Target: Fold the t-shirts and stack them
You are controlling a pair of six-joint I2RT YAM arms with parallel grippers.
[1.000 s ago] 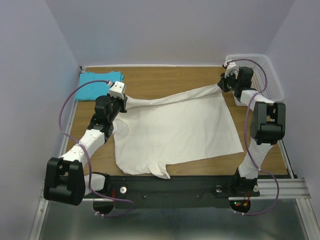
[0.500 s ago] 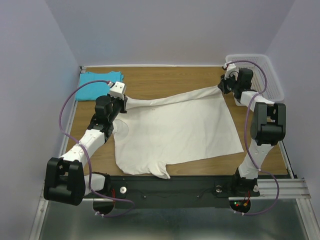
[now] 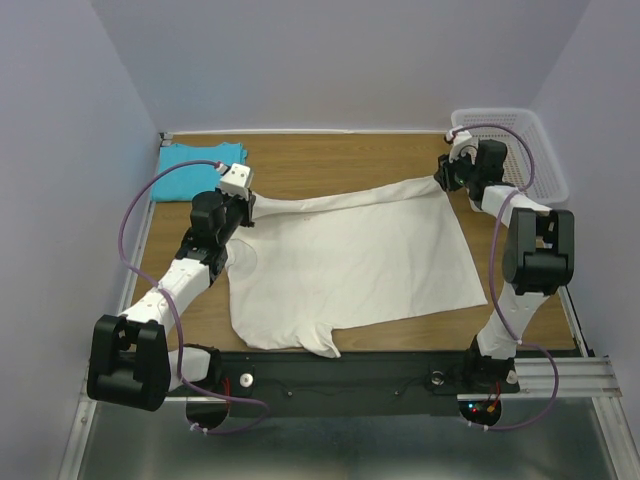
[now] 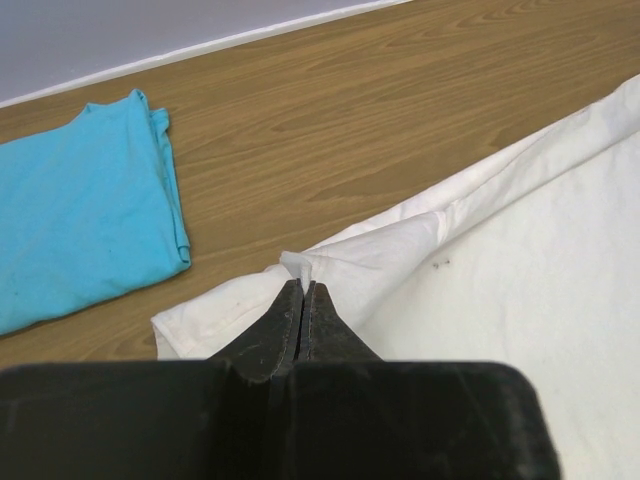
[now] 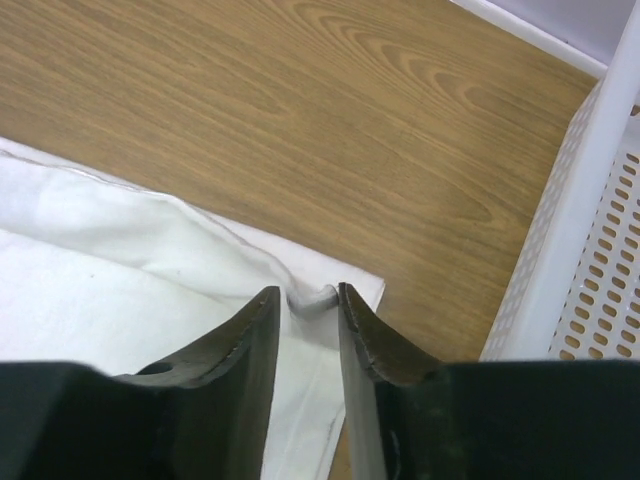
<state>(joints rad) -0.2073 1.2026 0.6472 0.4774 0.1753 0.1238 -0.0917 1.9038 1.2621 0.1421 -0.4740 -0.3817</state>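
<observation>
The cream-white t-shirt (image 3: 350,260) lies spread across the middle of the wooden table, its far edge drawn into a line between the two grippers. My left gripper (image 4: 303,285) is shut on a pinch of that edge (image 4: 300,266) at the shirt's left end. At the far right corner, my right gripper (image 5: 308,292) stands open, its jaws parted around a small puckered bump of the shirt's corner (image 5: 312,298) resting on the table. The turquoise t-shirt (image 3: 195,165) lies folded at the far left corner, apart from both grippers.
A white plastic mesh basket (image 3: 545,150) stands at the far right, its wall (image 5: 590,220) close beside my right gripper. Bare wood (image 3: 330,160) shows along the back of the table. Grey walls close in the left, back and right.
My right gripper's jaws have parted and let go of the white shirt's corner, which has settled onto the table. The left arm keeps its grip and has not moved.
</observation>
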